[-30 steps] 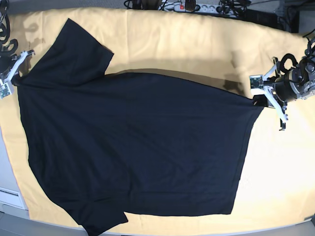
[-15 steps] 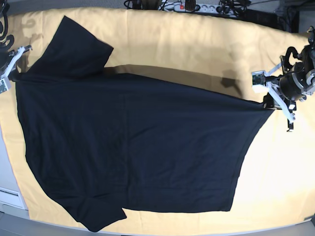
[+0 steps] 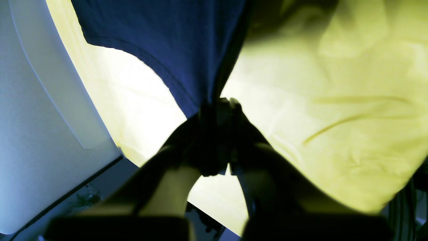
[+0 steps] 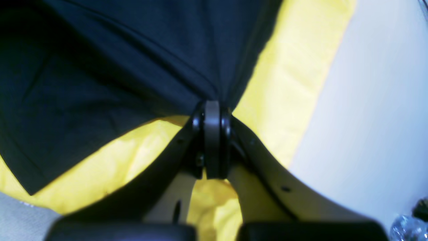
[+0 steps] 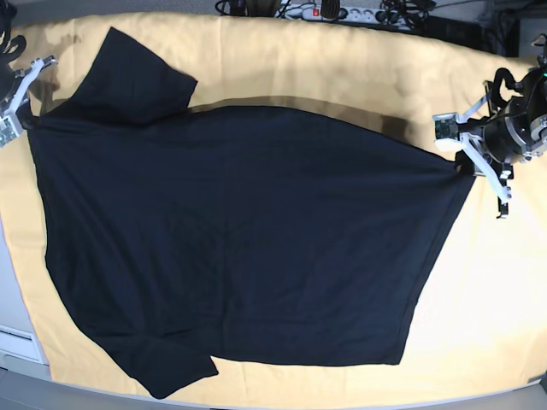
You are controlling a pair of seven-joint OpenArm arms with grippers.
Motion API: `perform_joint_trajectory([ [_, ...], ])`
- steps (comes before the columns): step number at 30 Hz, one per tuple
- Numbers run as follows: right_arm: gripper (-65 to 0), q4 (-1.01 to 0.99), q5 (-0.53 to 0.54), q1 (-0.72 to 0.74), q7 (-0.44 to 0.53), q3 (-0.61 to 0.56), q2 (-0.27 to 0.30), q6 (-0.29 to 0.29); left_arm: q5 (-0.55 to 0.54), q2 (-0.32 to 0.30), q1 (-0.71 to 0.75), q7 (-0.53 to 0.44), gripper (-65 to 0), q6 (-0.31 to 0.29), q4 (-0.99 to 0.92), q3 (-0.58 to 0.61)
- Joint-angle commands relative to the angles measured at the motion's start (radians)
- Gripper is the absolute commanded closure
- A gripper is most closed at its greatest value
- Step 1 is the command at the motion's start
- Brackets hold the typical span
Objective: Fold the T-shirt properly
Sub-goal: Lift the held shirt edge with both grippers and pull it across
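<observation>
In the left wrist view, the left fingers (image 3: pixel 217 110) are closed on a corner of the shirt (image 3: pixel 174 36). They are dark, blurred and backlit, so the pinch itself is hard to make out. The fabric rises from them to the top edge and is cut off there. The yellow cloth (image 3: pixel 334 100) beneath is wrinkled and glaring near the shirt's hem.

In the right wrist view, the right fingers (image 4: pixel 212 113) are pressed together on another bunched corner of the shirt (image 4: pixel 117 67). Taut folds fan out from the grip. The upper left of that picture is too dark to read.

From the base view, the shirt (image 5: pixel 248 239) lies spread across the cloth (image 5: pixel 359 77), which hides the tabletop. Its near sleeve reaches the cloth's front edge at lower left. The far sleeve lies towards the back. The shirt is so black that seams and any print are lost. The left gripper (image 5: pixel 466 162) holds the corner at the right. The right gripper (image 5: pixel 26 115) is at the left edge, partly cut off by the frame. Cables and a power strip (image 5: pixel 329 12) lie at the back, only partly visible.
</observation>
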Motion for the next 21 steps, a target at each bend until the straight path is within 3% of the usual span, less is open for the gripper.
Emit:
perform_joint_trajectory([
  [1, 0.0, 0.013, -0.002, -0.015, 0.011, 0.033, 0.016, -0.008, 0.006, -0.025, -0.011, 0.017, 0.0, -0.001, 0.006, -0.013],
  [5, 0.0, 0.013, 0.003, -0.048, 0.011, 0.110, 0.014, -0.008, 0.004, -0.025, -0.011, 0.050, 0.0, -0.006, 0.006, -0.013],
  [9, 0.0, 0.013, 0.059, -0.068, -0.003, 0.153, 0.015, -0.007, -0.068, -0.035, -0.011, 0.054, 0.0, -0.010, 0.006, -0.013],
  [12, 0.0, 0.013, 0.080, -0.068, -0.023, 0.154, 0.014, 0.016, -0.146, -0.042, -0.011, 0.082, 0.0, -0.066, 0.006, -0.013],
  [19, 0.0, 0.013, 0.080, -0.069, -0.042, 0.154, -0.002, 0.022, -0.385, -0.046, -0.011, 0.188, 0.0, -0.263, 0.006, -0.013],
  [21, 0.0, 0.013, 0.080, -0.074, -0.049, 0.154, -0.003, 0.022, -0.426, -0.054, -0.011, 0.212, 0.0, -0.270, 0.006, -0.013],
])
